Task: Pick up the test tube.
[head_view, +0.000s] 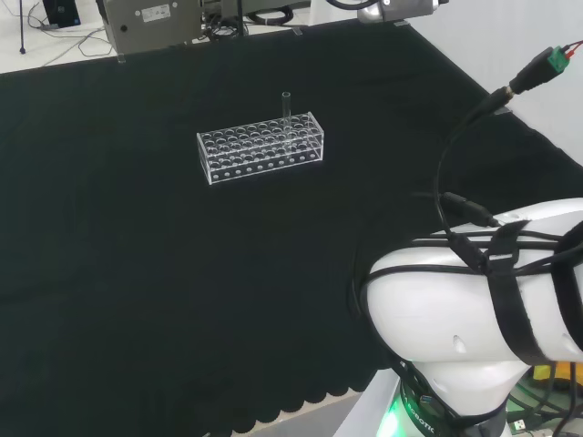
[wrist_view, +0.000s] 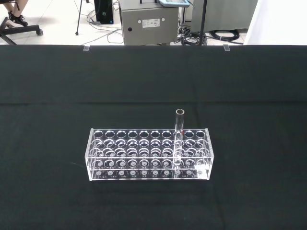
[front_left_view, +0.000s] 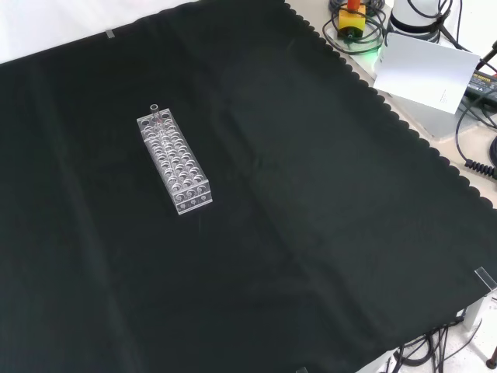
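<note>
The test tube point(wrist_view: 180, 125) is seated upright in the clear rack point(wrist_view: 148, 154), to the lower right of the wrist view's centre. Finger state cannot be told. The tube should be approached from above, pinched at its exposed top and lifted vertically.

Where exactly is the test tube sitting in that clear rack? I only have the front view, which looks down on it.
Observer: The wrist view sees the rack from its long side. The test tube stands upright, with its open top above the rack's top plate.
Operator: Which row is it in?
Observer: In the head view it's in the rack's middle row, near the right end.
Operator: And where's the arm?
Observer: The head view has the arm's white link at lower right, well apart from the rack.
</note>
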You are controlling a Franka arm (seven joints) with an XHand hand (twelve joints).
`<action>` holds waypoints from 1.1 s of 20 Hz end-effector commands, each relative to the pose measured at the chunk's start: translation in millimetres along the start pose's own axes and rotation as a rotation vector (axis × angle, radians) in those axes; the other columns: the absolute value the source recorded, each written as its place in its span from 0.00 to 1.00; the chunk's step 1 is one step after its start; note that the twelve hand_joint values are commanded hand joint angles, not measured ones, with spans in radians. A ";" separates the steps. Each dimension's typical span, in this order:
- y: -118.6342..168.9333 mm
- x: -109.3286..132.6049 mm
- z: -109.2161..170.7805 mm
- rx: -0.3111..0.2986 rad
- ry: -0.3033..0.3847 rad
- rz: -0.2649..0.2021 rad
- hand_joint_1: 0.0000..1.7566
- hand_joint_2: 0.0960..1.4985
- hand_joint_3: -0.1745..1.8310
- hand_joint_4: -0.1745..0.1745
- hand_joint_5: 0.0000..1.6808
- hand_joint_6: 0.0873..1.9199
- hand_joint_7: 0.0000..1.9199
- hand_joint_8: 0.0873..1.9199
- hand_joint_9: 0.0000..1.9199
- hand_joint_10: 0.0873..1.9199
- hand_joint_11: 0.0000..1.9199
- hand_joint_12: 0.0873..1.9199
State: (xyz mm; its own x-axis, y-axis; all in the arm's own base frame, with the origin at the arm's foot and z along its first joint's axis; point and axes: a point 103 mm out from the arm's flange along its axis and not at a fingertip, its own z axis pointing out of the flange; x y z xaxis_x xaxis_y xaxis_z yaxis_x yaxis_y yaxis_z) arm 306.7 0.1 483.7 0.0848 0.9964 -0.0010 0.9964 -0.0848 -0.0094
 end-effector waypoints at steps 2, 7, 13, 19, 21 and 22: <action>1.3 0.3 1.5 -0.012 -0.004 0.001 0.30 0.59 0.18 0.49 0.01 0.00 0.00 0.05 0.00 0.17 0.00 0.57; 10.8 1.6 4.4 0.003 0.004 -0.003 0.30 0.60 0.18 0.49 0.00 0.00 0.00 0.02 0.00 0.14 0.00 0.54; 44.4 8.6 14.8 0.020 0.028 -0.045 0.32 0.60 0.19 0.45 0.03 0.00 0.00 0.14 0.00 0.23 0.00 0.63; 79.9 15.9 33.0 0.047 0.049 -0.086 0.35 0.58 0.20 0.39 0.08 0.00 0.01 0.33 0.00 0.40 0.00 0.74; 92.9 16.2 38.9 0.063 0.046 -0.089 0.36 0.58 0.21 0.36 0.10 0.00 0.03 0.36 0.01 0.43 0.00 0.76; 98.9 16.2 41.5 0.072 0.042 -0.089 0.37 0.58 0.21 0.35 0.11 0.00 0.03 0.37 0.01 0.44 0.00 0.76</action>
State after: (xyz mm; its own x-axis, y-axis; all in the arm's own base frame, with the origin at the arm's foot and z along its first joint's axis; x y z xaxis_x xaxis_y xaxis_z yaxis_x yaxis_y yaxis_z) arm 355.1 4.8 466.1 0.0391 0.9988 0.0285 0.9985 -0.0379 -0.0394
